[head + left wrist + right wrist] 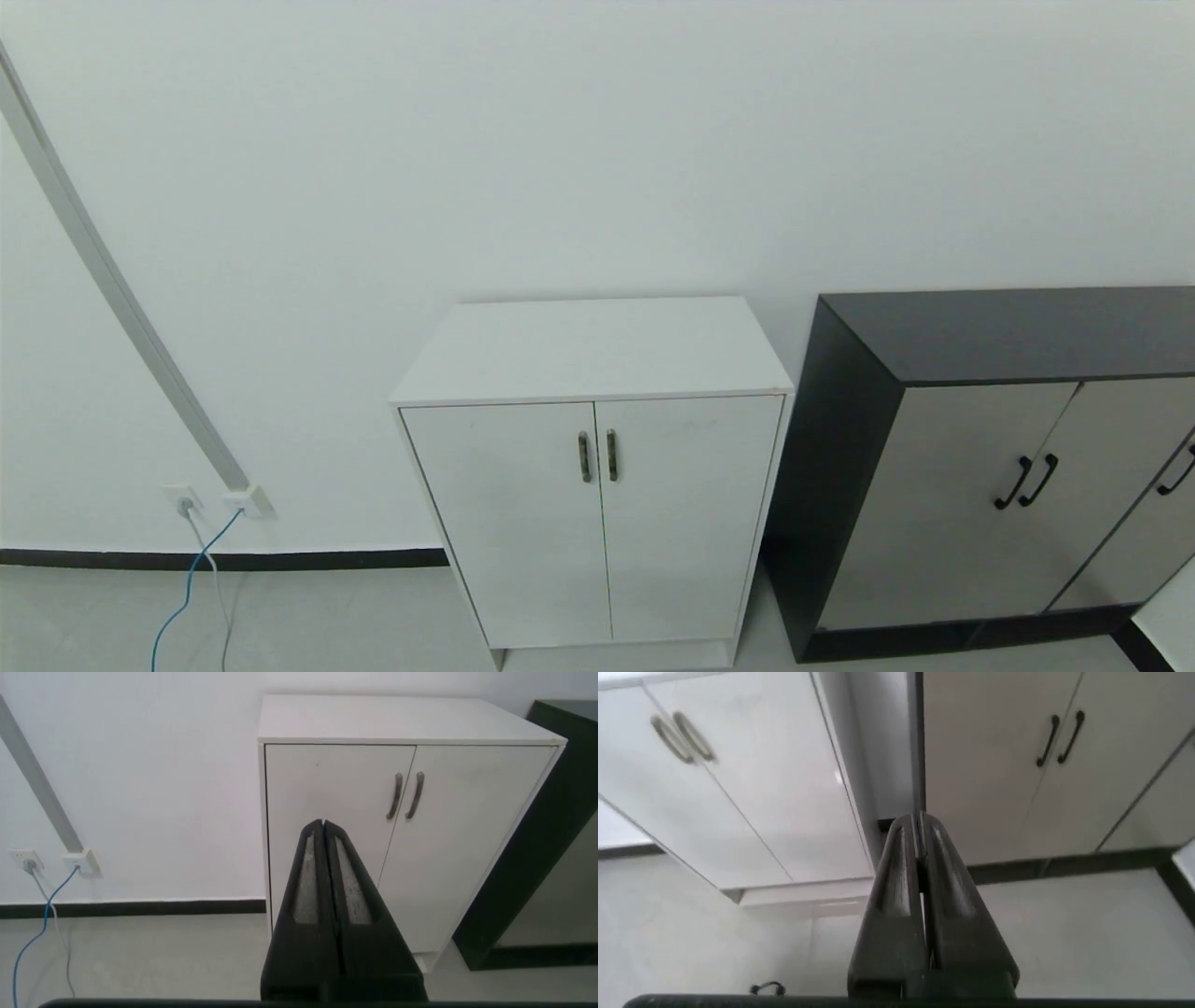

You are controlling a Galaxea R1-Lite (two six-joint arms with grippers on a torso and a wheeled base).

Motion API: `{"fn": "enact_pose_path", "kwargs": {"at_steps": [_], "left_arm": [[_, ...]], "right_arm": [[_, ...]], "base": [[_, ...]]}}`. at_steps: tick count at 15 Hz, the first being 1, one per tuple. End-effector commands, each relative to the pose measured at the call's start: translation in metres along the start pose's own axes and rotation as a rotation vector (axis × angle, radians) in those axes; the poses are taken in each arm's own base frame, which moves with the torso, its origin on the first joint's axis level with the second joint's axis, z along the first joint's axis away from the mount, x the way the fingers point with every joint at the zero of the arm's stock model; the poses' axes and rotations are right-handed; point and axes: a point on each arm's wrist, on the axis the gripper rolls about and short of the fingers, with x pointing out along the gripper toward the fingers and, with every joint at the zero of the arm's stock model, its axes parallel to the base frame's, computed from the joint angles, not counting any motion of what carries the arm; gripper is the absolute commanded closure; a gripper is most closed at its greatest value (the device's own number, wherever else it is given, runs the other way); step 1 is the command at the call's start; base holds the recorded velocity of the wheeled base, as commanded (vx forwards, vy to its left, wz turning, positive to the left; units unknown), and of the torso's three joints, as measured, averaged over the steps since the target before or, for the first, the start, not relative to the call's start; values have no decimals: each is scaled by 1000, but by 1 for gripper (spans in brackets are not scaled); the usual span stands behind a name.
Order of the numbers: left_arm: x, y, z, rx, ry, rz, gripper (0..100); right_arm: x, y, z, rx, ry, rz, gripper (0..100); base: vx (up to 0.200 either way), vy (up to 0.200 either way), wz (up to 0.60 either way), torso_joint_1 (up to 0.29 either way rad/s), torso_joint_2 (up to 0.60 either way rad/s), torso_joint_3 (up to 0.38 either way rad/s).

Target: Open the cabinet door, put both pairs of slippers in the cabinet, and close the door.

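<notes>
Room: grey floor (327, 616), white wall (597, 140), socket (182, 499) with blue cable (190, 579) | white cabinet (597, 355) against the wall, its doors (686, 513) shut, black cabinet (934, 467) just beside | cabinet ahead of both jaws, apart from them | left jaws pressed together, empty | right jaws pressed together, empty

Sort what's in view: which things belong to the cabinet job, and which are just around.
For the job:
white cabinet, doors shut
its handles
left gripper, shut
right gripper, shut

Just around:
black cabinet
wall sockets
grey rail on the wall
</notes>
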Motion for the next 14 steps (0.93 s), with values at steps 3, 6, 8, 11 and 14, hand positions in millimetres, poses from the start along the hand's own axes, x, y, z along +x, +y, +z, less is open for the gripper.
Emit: {"fn": "enact_pose_path", "kwargs": {"at_steps": [3, 6, 8, 11, 14], "left_arm": [[0, 0, 0, 0, 1, 0, 100], [0, 0, 0, 1, 1, 0, 100], [0, 0, 0, 0, 1, 0, 100], [0, 0, 0, 0, 1, -1, 100], [0, 0, 0, 0, 2, -1, 100]], "right_arm": [[-6, -1, -7, -11, -69, 22, 100], [-12, -1, -10, -113, -141, -13, 100], [-12, -1, -10, -124, -146, -60, 100], [-13, 2, -14, -102, -170, -170, 100], [-15, 2, -17, -75, -212, -63, 100]], "base": [[0, 0, 0, 0, 0, 0], [0, 0, 0, 0, 0, 0], [0, 0, 0, 0, 0, 0], [0, 0, 0, 0, 0, 0], [0, 0, 0, 0, 0, 0]]}}
